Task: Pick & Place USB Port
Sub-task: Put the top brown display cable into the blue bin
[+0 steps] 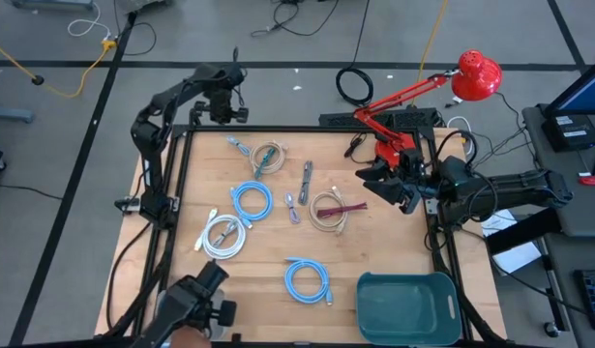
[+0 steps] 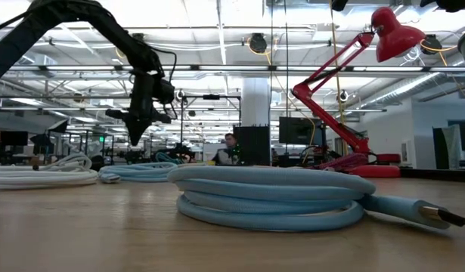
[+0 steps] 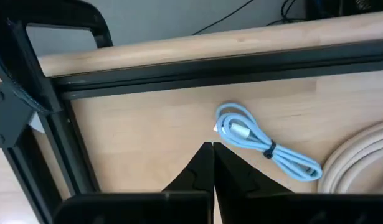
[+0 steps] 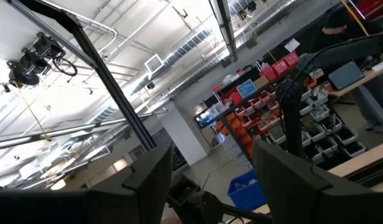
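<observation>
Left gripper (image 3: 213, 163) hangs at the table's far-left corner, fingers pressed together on nothing; a small blue cable (image 3: 261, 142) lies just ahead of it; right gripper (image 1: 386, 180) is half open and empty at the right edge; teal bin (image 1: 407, 304) sits near-right, well apart from both.

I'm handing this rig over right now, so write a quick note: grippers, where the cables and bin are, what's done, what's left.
Left gripper: shut, empty, hanging over the table's far-left corner near a small blue cable.
Right gripper: open, empty, raised at the right edge, its camera looking out at the room.
Cables: several coiled ones lie spread across the table, among them a blue coil, a white coil and another blue coil.
Teal bin: near-right corner, nothing visible inside.
Done: nothing placed. Left: every pick and place.
</observation>
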Controlling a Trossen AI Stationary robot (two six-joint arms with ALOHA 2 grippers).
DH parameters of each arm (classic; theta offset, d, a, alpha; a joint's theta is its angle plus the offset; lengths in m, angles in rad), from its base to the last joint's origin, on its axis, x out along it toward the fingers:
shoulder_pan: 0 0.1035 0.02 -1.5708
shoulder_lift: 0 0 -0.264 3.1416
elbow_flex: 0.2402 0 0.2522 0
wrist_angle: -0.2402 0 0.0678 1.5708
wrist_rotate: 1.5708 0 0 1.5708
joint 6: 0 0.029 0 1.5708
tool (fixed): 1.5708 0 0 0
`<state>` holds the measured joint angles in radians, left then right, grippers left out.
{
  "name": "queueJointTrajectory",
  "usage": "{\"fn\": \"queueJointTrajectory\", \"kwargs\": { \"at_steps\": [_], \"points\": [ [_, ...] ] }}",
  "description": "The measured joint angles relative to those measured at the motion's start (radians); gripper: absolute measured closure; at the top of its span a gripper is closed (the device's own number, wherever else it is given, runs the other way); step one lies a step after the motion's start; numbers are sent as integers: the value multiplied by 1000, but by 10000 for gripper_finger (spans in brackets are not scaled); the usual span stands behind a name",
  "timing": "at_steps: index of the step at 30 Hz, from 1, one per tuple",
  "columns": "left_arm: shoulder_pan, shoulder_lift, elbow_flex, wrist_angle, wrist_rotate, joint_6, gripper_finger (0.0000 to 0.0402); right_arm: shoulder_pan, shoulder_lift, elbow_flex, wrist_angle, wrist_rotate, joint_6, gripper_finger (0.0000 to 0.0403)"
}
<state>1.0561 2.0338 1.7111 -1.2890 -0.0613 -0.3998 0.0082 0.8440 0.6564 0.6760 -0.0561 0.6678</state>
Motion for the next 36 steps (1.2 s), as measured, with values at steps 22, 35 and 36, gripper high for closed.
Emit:
{"fn": "queueJointTrajectory", "kwargs": {
  "at_steps": [22,35,36],
  "points": [
    [-157,123,0,-66,41,-29,401,29,0,0,6,-23,-7,190],
    [-188,125,23,-106,97,47,401,29,0,0,8,-23,-34,190],
    [-188,124,35,-111,97,59,401,29,0,0,8,-23,-34,190]
  ]
}}
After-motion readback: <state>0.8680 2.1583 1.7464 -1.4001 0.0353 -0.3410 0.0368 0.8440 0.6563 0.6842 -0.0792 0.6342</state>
